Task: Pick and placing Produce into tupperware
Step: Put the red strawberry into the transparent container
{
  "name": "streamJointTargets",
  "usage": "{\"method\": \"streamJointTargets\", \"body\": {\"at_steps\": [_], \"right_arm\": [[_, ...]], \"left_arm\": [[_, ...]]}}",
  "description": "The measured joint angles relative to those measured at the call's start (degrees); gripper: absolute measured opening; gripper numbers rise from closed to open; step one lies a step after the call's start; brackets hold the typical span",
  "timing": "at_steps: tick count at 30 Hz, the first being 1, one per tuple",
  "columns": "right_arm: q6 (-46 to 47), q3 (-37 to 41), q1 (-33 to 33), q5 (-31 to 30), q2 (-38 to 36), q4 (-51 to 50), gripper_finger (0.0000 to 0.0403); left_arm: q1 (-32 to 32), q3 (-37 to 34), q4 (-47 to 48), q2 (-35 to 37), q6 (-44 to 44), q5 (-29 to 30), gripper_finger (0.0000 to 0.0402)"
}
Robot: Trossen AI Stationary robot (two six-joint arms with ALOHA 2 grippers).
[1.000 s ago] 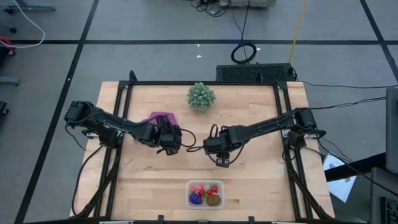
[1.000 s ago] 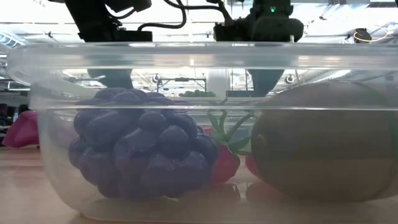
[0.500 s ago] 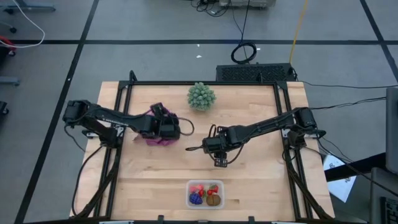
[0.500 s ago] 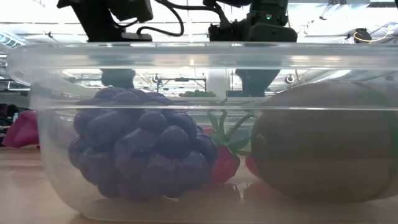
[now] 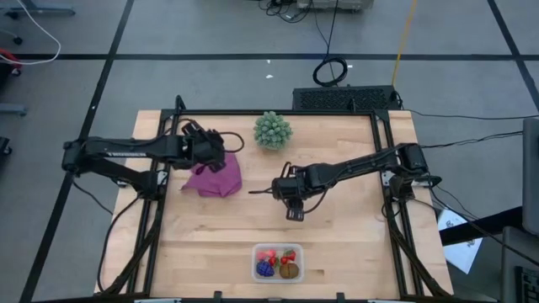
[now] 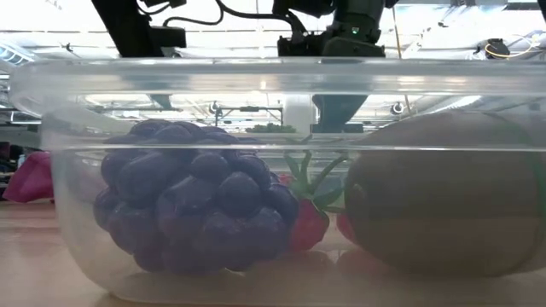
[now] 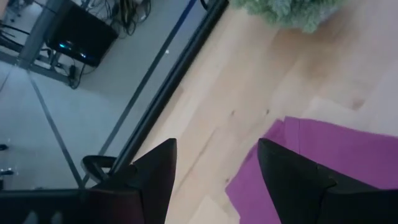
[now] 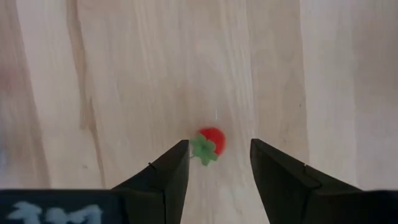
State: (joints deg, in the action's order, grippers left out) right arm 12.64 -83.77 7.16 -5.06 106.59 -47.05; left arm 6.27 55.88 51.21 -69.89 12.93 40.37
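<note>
Tupperware [image 5: 279, 262] at table's near edge, holding grape cluster [image 6: 192, 200], kiwi [image 6: 444, 192], red berries [image 5: 278, 254]. One red berry with green leaf [image 8: 209, 144] lies on bare wood, seen between right gripper's [image 8: 214, 155] parted, empty fingers. Right gripper has shifted farther from tupperware. Left gripper [image 5: 212, 152] has pulled back off magenta cloth [image 5: 213, 178] toward green bushy ball [image 5: 273, 130], fingers apart, empty; cloth now uncovered.

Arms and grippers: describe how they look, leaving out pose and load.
Both arms are dark, slim and jointed, with black cables looping along them. The left gripper and right gripper each have two dark, flat fingers tapering to angled tips. A pale marking shows on the right wrist's housing.
</note>
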Motion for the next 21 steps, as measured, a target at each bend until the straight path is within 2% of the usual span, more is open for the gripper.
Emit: {"method": "streamJointTargets", "body": {"at_steps": [6, 11, 15, 21], "right_arm": [[1.5, 0.0, -1.2, 5.4, 0.1, 2.1, 0.016], [2.9, 1.4, -1.9, 7.2, 0.2, 2.5, 0.0161], [5.8, 2.9, -3.1, 12.4, 0.2, 2.7, 0.0161], [8.2, 3.9, -4.8, 14.4, 0.2, 3.1, 0.0161]], "left_arm": [[0.3, 0.0, -0.1, 1.4, 0.6, -0.2, 0.023], [0.3, 0.0, -0.3, 1.0, 0.2, -1.4, 0.023], [0.3, 0.0, -0.3, 1.0, 0.2, -1.3, 0.023], [0.3, 0.0, -0.4, 1.0, 0.1, -0.9, 0.023]]}}
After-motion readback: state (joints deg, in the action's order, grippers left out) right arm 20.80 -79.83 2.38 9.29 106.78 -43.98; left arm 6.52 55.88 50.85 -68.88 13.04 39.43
